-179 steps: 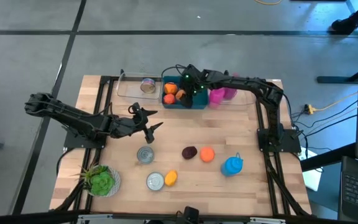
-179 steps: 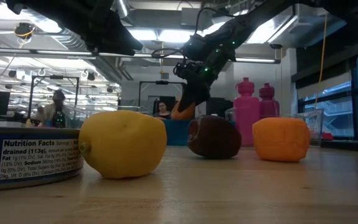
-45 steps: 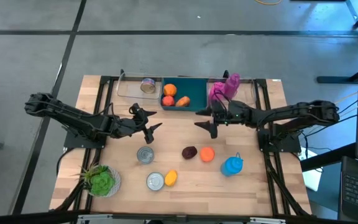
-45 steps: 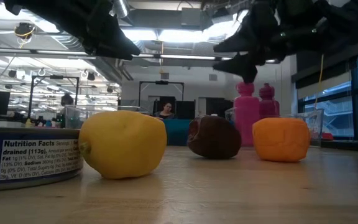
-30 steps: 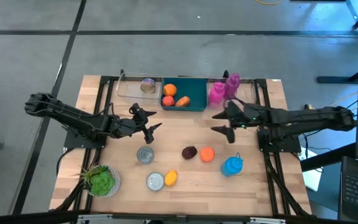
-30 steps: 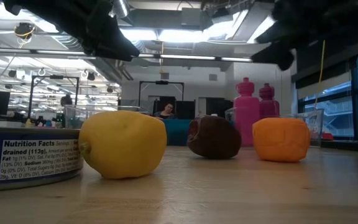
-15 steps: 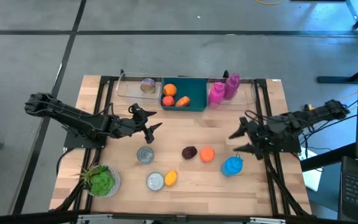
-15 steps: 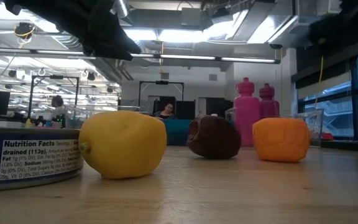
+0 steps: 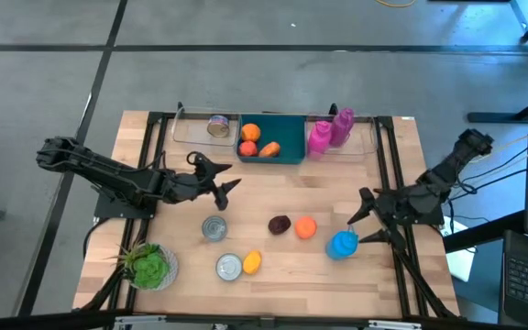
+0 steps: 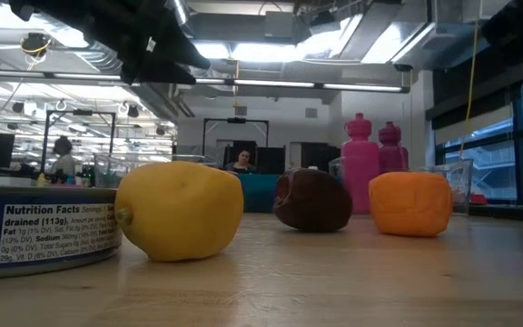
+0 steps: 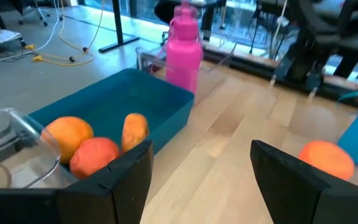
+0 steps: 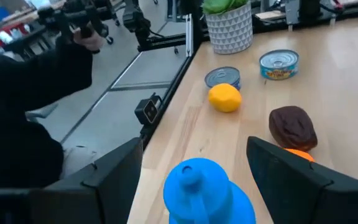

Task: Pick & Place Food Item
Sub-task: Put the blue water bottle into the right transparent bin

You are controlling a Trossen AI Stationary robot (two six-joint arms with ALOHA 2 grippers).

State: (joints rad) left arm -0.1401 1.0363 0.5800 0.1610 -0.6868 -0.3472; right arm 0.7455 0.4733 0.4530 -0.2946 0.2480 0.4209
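Just below the right gripper [image 9: 363,220], whose fingers stand apart and empty, sits a blue bottle [image 9: 342,244]; beside it lie an orange fruit [image 9: 305,226] and a dark fruit [image 9: 280,224]; farther back, the teal bin [image 9: 287,153] holds three orange items; the left gripper [image 9: 216,179], also spread, hovers near it over bare table [image 9: 273,188].

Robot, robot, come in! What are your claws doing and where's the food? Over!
Left gripper open, empty, hovering mid-table. Right gripper open, empty, by the blue bottle. Three foods in the teal bin; lemon, brown item, orange item on table. Nothing blocking.
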